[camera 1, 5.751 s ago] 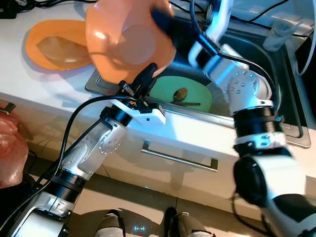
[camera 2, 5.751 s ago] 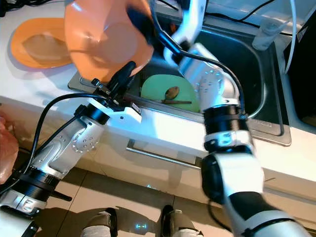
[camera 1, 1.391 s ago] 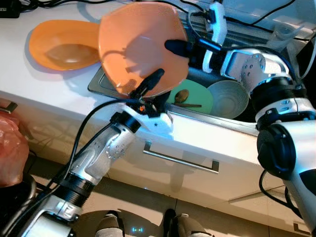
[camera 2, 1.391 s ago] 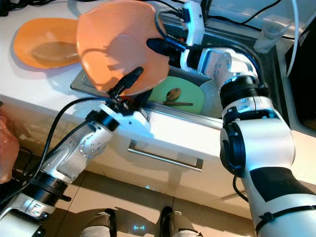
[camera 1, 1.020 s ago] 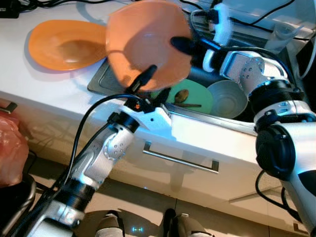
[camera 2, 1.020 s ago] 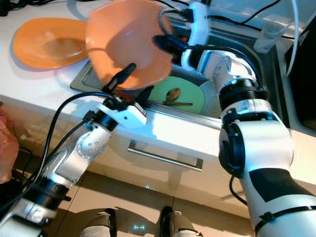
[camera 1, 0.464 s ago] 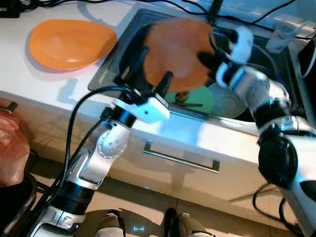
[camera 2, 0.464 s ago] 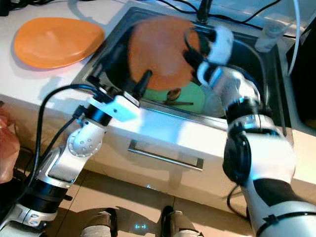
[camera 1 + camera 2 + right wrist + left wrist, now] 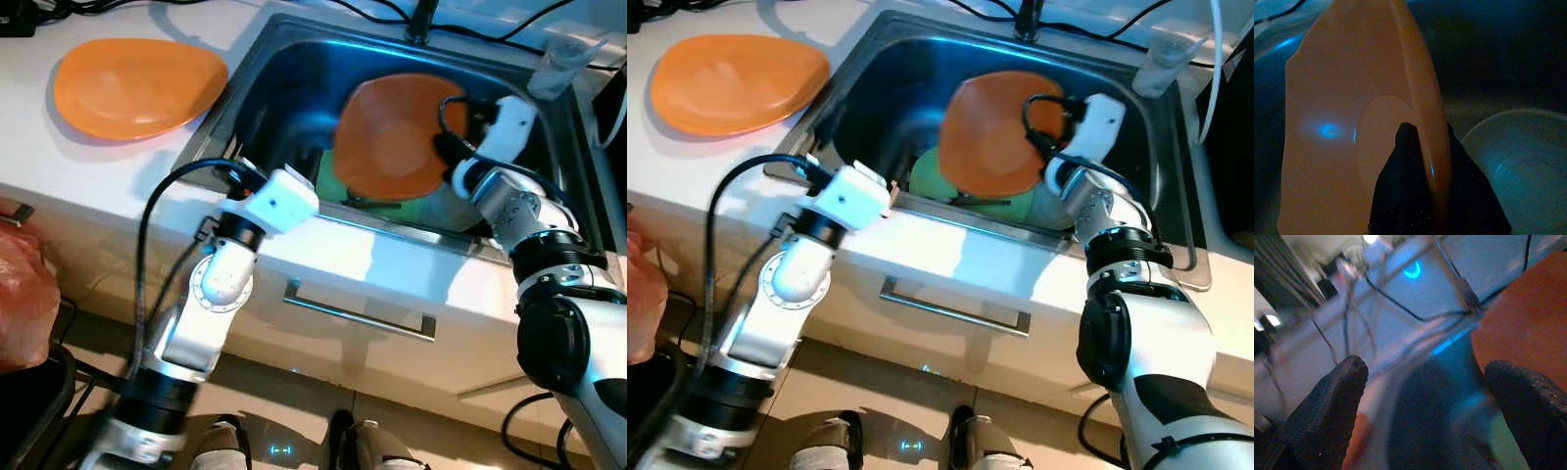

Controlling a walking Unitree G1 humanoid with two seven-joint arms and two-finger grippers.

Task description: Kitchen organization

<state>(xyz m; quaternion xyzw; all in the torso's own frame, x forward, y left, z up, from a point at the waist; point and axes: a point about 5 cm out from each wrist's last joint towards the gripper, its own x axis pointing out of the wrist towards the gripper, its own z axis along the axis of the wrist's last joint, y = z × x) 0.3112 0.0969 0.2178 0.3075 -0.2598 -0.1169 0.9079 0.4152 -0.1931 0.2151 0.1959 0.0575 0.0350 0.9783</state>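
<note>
Left eye view: orange bowl tilted inside the steel sink, over the green plate. Right end effector reaches in from the sink's right and meets the bowl's rim. A second orange plate lies flat on the white desk, left of the sink and well apart from the bowl. Left arm bent at the sink's front edge, its white wrist housing over the rim. Drawer handle below.

Right eye view: same scene; clear cup on the desk behind the sink, black cables nearby.

Left wrist view: left end effector released, its two black fingers spread wide with nothing between them; orange bowl edge to one side, blurry cables beyond.

Right wrist view: right end effector clenched on the orange bowl's rim, one finger each side; a pale bowl just beside in the dark sink
</note>
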